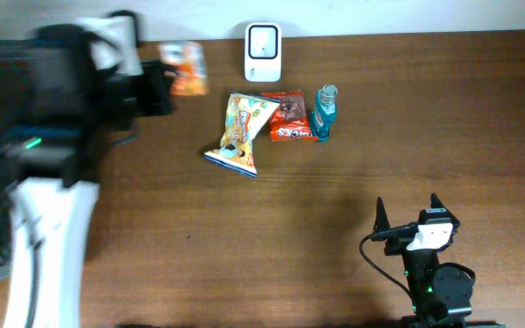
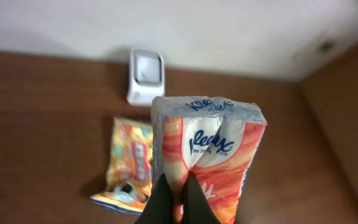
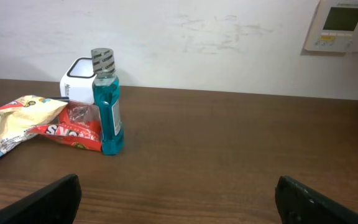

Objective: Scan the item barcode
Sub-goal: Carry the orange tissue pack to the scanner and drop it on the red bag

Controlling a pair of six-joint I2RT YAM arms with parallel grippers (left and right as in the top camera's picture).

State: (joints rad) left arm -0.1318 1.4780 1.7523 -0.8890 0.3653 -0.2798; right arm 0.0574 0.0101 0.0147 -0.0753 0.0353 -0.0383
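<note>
Now one tissue pack [image 2: 207, 155] sits pinched in left hand [image 2: 178, 179]; right hand [image 1: 408, 204] gapes empty.

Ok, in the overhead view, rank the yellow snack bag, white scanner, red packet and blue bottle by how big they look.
1. yellow snack bag, clearly largest.
2. white scanner and red packet: too alike to rank, and the bag covers the packet's edge.
3. blue bottle, the slimmest.
</note>
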